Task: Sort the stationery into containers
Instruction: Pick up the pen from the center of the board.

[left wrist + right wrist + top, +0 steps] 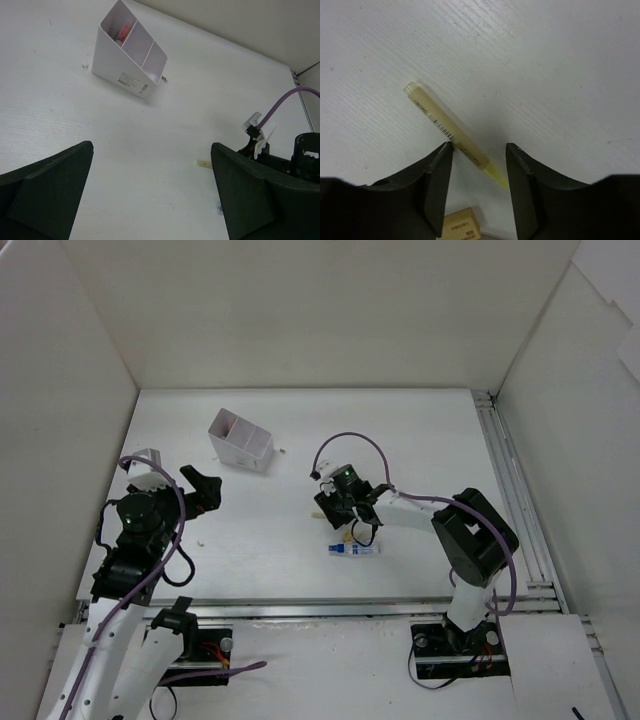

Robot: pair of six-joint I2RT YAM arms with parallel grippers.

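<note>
while the top view is looking down on the table [420, 430], the box [240, 443] is sitting left of centre in the upper half, turned at an angle. the left gripper [207, 490] is hanging at the left, below the box and well apart from it. the right gripper [337, 505] is reaching down near the middle of the frame; from here i cannot tell how its jaws are standing. a tube [355, 550], blue and white, is lying just below it.

the left wrist view is showing its own gripper gaping wide and holding nothing, with its dark fingers [47, 195] filling the lower corners. the box is standing at the upper left, showing three compartments, and a pink pen [122, 32] is resting in the upper-left one. a tan bit [203, 163] is lying right of centre.

the right wrist view is showing its gripper parted, low over the table. a yellow pen [452, 134] is lying slantwise at centre, its lower end between the jaws, which are closing on it. an eraser [460, 230] is peeking in at the bottom edge.
</note>
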